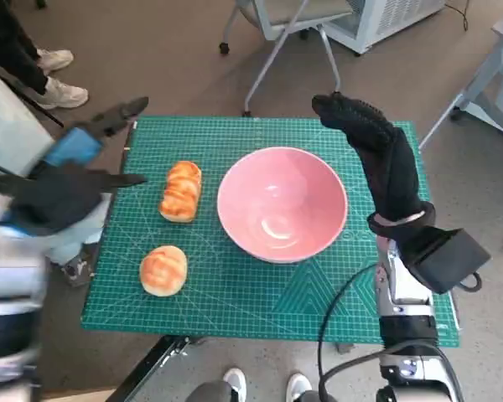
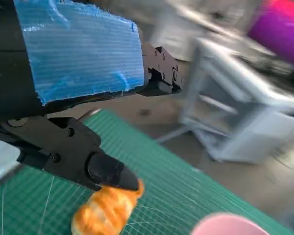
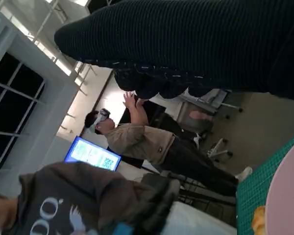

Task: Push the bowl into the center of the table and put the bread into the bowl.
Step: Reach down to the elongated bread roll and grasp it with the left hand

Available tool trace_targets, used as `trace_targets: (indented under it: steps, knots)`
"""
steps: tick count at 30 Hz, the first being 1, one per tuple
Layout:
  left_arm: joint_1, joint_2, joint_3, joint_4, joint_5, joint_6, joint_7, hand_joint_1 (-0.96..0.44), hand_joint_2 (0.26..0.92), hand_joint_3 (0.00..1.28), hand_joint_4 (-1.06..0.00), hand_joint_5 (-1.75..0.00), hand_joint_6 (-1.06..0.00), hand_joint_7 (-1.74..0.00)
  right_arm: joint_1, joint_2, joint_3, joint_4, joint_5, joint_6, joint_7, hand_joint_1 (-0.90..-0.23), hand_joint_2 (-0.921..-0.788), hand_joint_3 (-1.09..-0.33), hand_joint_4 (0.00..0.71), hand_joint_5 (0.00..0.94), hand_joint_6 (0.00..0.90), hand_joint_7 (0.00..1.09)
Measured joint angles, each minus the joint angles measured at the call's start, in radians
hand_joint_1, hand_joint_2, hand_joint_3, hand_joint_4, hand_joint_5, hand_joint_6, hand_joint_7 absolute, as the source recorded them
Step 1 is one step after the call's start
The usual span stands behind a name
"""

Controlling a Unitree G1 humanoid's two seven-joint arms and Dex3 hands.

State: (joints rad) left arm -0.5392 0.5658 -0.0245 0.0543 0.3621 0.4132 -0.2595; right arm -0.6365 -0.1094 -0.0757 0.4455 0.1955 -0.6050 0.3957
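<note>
The bowl (image 1: 282, 203) is sitting mid-table (image 1: 260, 301), two breads lying to its left — one (image 1: 181, 191) behind the other (image 1: 163, 270).

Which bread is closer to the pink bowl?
The long loaf, lying beside the bowl. The round bun sits farther off, toward the table's near edge.

You see a plain pink bowl (image 1: 282, 203) on a green surface (image 1: 235, 293) ruled with a fine pale grid. Left of centre in the head view lie two golden-orange breads, the long loaf (image 1: 181, 191) ridged with paler stripes, the round bun (image 1: 163, 270) streaked too. The left robot hand (image 1: 71, 180) is black with blue tape; the right robot hand (image 1: 373, 155) wears black knit.
</note>
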Motion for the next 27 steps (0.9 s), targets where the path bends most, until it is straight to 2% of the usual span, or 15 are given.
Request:
trace_targets:
  steps: [5,14,22,27]
  knots:
    - [0.000,-0.060,-0.034,-0.002,0.044,0.102,0.046,-0.62,0.921,0.23,-0.33,-0.05,-0.26,0.00,0.000,0.000,-0.001,-0.006,0.001,0.005,0.000,-0.736,-0.921,-0.797,0.171,0.000,0.019,0.52]
    - [-0.010,-0.096,-0.071,0.004,0.071,0.148,0.062,-0.62,0.921,0.24,-0.28,-0.02,-0.24,0.00,0.001,0.000,-0.003,-0.009,0.007,0.007,0.001,-0.724,-0.921,-0.800,0.162,0.000,0.015,0.53]
    - [-0.013,-0.127,-0.085,0.015,0.074,0.178,0.080,-0.61,0.921,0.24,-0.34,-0.04,-0.24,0.00,0.001,0.000,-0.004,-0.008,0.009,0.007,0.003,-0.725,-0.921,-0.801,0.161,0.000,0.011,0.54]
    - [-0.013,-0.139,-0.086,0.026,0.073,0.179,0.086,-0.60,0.921,0.24,-0.33,-0.03,-0.24,0.00,0.002,0.000,-0.004,-0.008,0.016,0.006,0.004,-0.727,-0.921,-0.800,0.161,0.000,0.009,0.55]
